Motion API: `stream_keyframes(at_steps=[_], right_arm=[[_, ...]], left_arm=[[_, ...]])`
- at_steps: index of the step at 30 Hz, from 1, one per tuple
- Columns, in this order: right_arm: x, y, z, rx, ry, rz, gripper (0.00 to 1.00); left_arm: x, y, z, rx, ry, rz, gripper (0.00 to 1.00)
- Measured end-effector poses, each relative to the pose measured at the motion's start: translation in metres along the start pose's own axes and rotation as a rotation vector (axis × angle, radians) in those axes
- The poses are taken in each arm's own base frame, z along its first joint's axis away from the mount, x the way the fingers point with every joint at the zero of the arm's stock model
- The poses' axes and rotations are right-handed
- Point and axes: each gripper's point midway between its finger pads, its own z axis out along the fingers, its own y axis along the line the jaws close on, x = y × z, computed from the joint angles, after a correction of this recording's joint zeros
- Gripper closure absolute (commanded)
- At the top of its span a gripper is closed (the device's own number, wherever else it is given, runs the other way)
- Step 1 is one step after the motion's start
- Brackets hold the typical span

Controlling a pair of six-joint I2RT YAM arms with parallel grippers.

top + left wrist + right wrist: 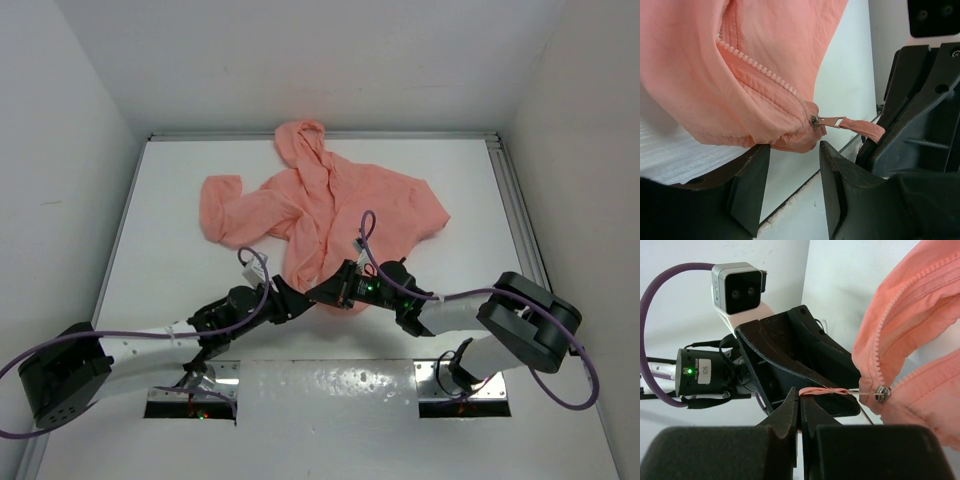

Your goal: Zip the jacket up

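Right jaws pinch the pull tab (822, 390) — jacket (715, 75) hem at parted left jaws.

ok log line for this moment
phase: zip not started | right gripper: shut on zipper pull | left gripper: open at jacket hem | slider: at hem

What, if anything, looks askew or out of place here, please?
The salmon-pink hooded fabric jacket lies crumpled, one sleeve bunched up; its zipper teeth stand apart above the metal slider at the hem. The right fingers pinch its pink pull tab. Nothing looks damaged.
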Motion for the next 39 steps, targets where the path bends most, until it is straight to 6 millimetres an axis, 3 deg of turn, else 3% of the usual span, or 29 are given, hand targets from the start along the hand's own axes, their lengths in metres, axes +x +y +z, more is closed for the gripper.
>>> stream_keyframes(at_steps=[4, 6, 7, 9, 12, 20, 23, 27, 31, 36, 39], right_arm=[[0.002, 0.000, -0.001, -0.001, 0.012, 0.004, 1.00], [0.003, 0.000, -0.001, -0.002, 0.017, 0.005, 1.00], [0.004, 0.000, -0.001, -0.003, 0.019, 0.005, 1.00], [0.005, 0.000, -0.002, -0.003, 0.024, 0.005, 1.00], [0.007, 0.000, -0.002, -0.006, 0.032, 0.004, 1.00], [0.009, 0.000, -0.002, -0.003, 0.048, 0.000, 1.00], [0.005, -0.001, 0.005, 0.024, 0.048, -0.034, 1.00], [-0.017, 0.013, 0.027, 0.036, 0.003, -0.112, 1.00], [-0.046, 0.014, 0.049, 0.077, -0.074, -0.168, 1.00], [-0.094, -0.008, 0.069, 0.150, -0.188, -0.162, 1.00], [-0.106, -0.027, 0.070, 0.196, -0.223, -0.144, 1.00]], left_arm=[[-0.002, 0.000, 0.000, -0.010, -0.025, -0.007, 0.57], [-0.003, 0.001, 0.000, -0.014, -0.037, -0.012, 0.68], [-0.004, 0.002, 0.000, -0.017, -0.042, -0.013, 0.80], [-0.006, 0.003, 0.001, -0.021, -0.054, -0.015, 0.92], [-0.009, 0.003, 0.001, -0.022, -0.067, -0.010, 1.00], [-0.009, 0.000, 0.000, -0.010, -0.071, 0.012, 1.00], [0.001, -0.002, -0.004, 0.012, -0.039, 0.026, 1.00], [0.011, 0.002, -0.010, 0.026, -0.002, 0.032, 1.00], [0.006, -0.017, -0.017, 0.097, -0.016, 0.026, 1.00], [-0.006, -0.034, -0.032, 0.165, -0.061, 0.032, 1.00], [-0.009, -0.035, -0.038, 0.173, -0.070, 0.038, 1.00]])
